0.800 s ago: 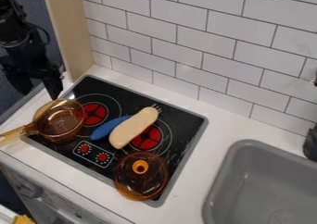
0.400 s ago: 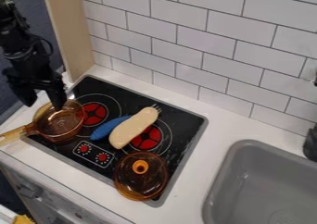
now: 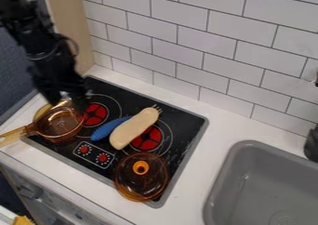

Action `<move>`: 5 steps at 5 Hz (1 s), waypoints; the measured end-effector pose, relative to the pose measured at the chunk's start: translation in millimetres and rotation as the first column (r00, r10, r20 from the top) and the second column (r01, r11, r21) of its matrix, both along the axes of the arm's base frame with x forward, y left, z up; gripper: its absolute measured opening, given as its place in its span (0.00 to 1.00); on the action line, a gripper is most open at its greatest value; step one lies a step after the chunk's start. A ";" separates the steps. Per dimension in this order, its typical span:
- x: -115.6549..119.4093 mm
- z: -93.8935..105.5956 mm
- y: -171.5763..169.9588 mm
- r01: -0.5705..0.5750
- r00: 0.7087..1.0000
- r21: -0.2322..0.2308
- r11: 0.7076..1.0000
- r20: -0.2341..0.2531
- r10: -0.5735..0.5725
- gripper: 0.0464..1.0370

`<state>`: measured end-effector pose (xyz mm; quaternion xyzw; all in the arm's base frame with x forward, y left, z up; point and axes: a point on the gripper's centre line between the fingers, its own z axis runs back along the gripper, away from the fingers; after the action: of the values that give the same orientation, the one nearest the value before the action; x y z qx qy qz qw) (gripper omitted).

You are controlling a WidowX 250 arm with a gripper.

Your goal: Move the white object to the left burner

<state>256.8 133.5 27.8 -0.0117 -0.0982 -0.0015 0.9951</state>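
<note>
A white tiled wall [image 3: 180, 47] is standing behind the counter, and a black cooktop [image 3: 124, 88] is sitting beside a grey sink [image 3: 261, 187]. The black arm [image 3: 46, 49] is coming in from the upper left, its gripper [image 3: 67, 101] hanging by the far rim of an amber pan [image 3: 60, 130] with its fingers standing apart and holding nothing. At the cooktop's near right, a round amber lid [image 3: 142, 182] is lying with its orange knob up. The white object [image 3: 134, 128], a long cream-coloured piece, is resting aslant, partly covering the right burner [image 3: 148, 139]. The task seems to be standing at the approach, with the grasp and the carry still waiting. The left burner [image 3: 95, 114] is showing plenty of red, though the pan is crowding its near left side. A blue piece [image 3: 109, 129] is lying right against the white object, so the next move is probably calling for the gripper to be crossing toward the right burner, lining up across the narrow middle and closing on the white object alone. Thin grey tines [image 3: 157, 109] are poking out by its far end, possibly asking for some care there too.
</note>
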 end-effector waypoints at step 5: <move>40.7 -67.3 -82.1 0.233 0.968 0.021 0.972 -0.095 -0.230 0.96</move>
<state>297.5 51.5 -39.6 -0.0074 -0.0500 -0.1186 0.9917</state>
